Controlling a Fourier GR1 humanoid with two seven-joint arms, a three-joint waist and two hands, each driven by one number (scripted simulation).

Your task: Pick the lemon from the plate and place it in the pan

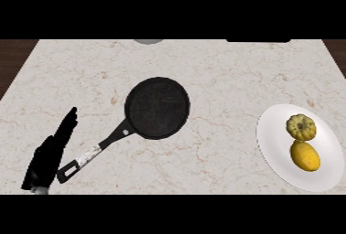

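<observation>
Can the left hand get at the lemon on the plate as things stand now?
Probably not easily. The left hand rests open at the counter's left, while the lemon lies on the plate at the far right, with the pan between them.

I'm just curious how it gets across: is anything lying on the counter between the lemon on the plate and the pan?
Nothing visible. The lemon lies on the white plate at the right, beside a ribbed yellow squash. Only bare marble counter lies between the plate and the black pan. The left hand rests beyond the pan's handle.
</observation>
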